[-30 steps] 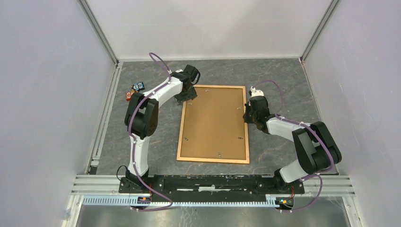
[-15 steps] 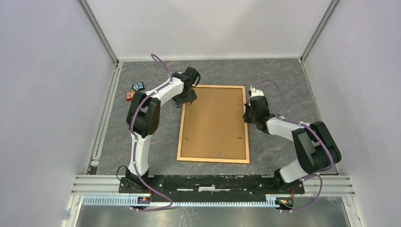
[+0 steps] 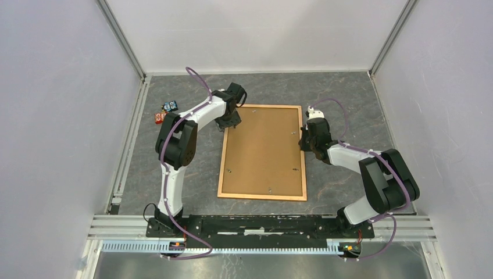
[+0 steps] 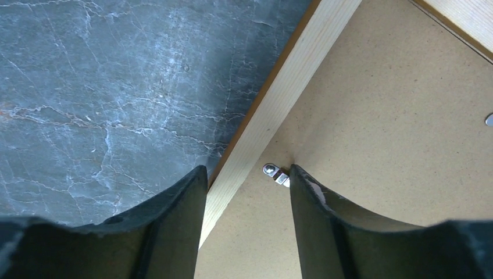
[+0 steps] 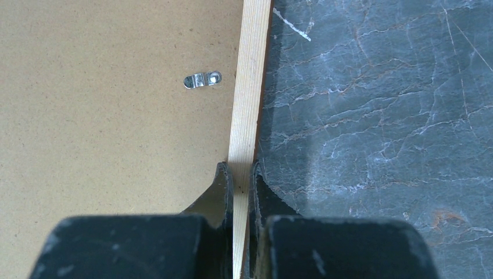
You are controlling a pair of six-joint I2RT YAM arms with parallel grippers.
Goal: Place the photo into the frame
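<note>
The frame (image 3: 263, 152) lies back up on the table, showing its plain brown fibreboard back (image 4: 395, 116). My left gripper (image 3: 228, 123) is at its far left corner and stands open (image 4: 247, 170). Its jaws straddle the pale wooden left rail (image 4: 290, 75), one finger over the table, the other on the backing against a small metal clip (image 4: 275, 173). My right gripper (image 3: 303, 141) is shut on the thin right rail (image 5: 251, 70), one finger on each side (image 5: 240, 165). Another clip (image 5: 202, 79) lies just inside that rail. The photo is out of view.
A few small coloured items (image 3: 164, 111) lie near the left wall beside the left arm. Grey marbled tabletop (image 3: 174, 168) surrounds the frame. White walls with aluminium posts close in the back and both sides.
My left gripper has shifted slightly along the frame's far left corner and its jaws have narrowed a little. The right arm and the frame have not moved.
</note>
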